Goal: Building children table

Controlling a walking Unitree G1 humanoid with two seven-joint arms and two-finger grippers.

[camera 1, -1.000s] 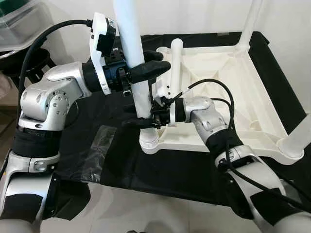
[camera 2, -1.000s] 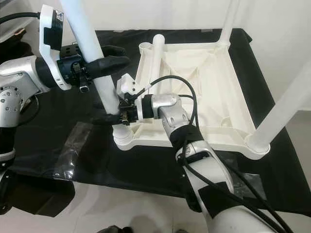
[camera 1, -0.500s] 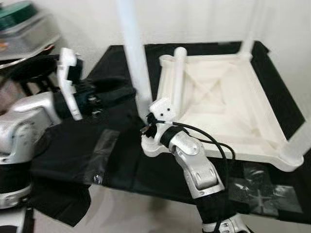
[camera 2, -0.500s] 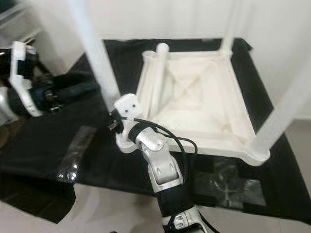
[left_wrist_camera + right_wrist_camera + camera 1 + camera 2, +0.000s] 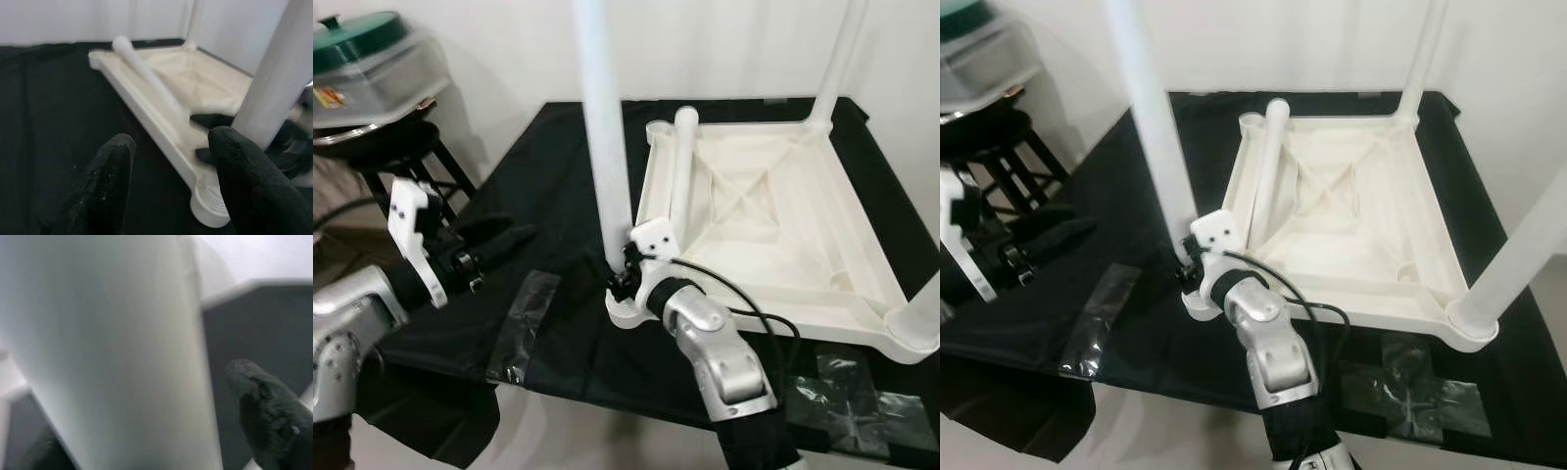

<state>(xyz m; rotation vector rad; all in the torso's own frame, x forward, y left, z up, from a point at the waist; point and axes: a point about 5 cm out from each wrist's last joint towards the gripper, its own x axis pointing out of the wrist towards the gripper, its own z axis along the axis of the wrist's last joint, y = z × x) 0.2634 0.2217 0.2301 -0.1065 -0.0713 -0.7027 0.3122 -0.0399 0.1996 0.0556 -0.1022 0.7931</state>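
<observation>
Right gripper (image 5: 612, 277) is open around the near leg (image 5: 604, 127) at its base on the upturned table (image 5: 773, 225) — left gripper (image 5: 504, 240) is hovering apart, fingers (image 5: 105, 181) spread.

Free room and obstacles. Upturned table top (image 5: 773, 211) lies on the black cloth (image 5: 548, 211); upright legs rise at three corners: near-left leg (image 5: 605, 127), far-right leg (image 5: 837, 59), near-right leg (image 5: 1518, 259). A loose leg (image 5: 682, 166) lies along the top's left rim, barring that edge. The right gripper (image 5: 619, 276) sits at the near-left leg's base, its fingers either side, blocking the corner. Open cloth lies left of the top, where the left gripper (image 5: 494, 245) hangs with fingers (image 5: 105, 183) spread. A stool (image 5: 401, 147) bounds the far left. The hollow between the legs stands open from above.
</observation>
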